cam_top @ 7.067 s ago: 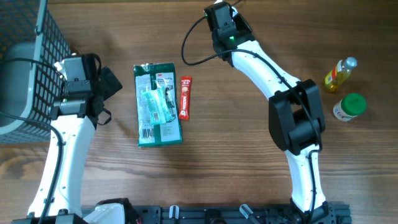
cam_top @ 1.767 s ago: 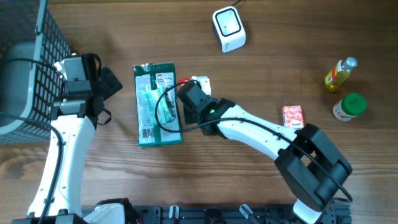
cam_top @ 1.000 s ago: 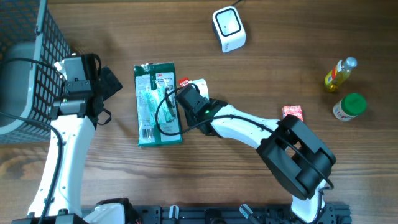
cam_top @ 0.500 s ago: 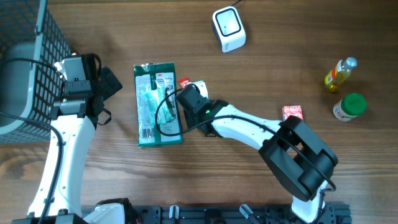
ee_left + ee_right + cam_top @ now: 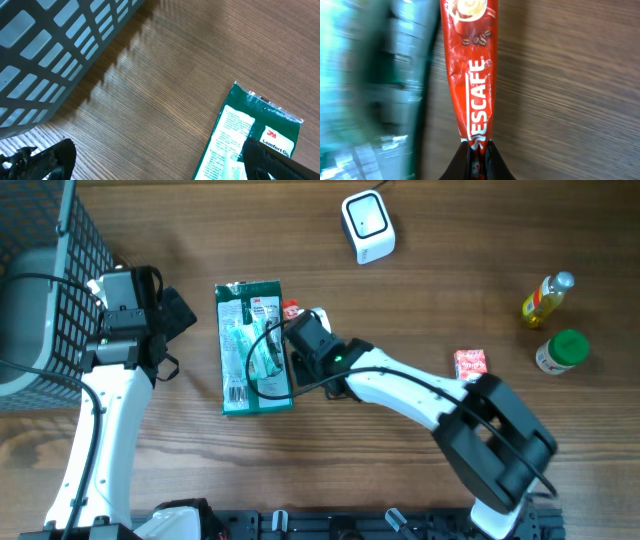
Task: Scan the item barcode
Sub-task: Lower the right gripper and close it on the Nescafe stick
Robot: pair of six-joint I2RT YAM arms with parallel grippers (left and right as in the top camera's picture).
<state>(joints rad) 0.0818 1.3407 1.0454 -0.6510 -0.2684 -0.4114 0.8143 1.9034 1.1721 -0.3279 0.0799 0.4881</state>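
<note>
Centre frame, beside the green pack (image 5: pixel 252 348): your right gripper (image 5: pixel 477 150) just clamped onto the end of the coffee stick (image 5: pixel 470 75). It looks ready to let go of the stick. Left gripper (image 5: pixel 157 152) sits spread wide.

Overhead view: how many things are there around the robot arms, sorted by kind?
Packets: 3, green 3M packet, small pale teal packet and red Nescafe sachet
Bottles and jars: 2, yellow bottle and green-lidded jar
Boxes: 1, small red box
Scanners: 1, white scanner
Baskets: 1, grey basket
Total: 8
</note>
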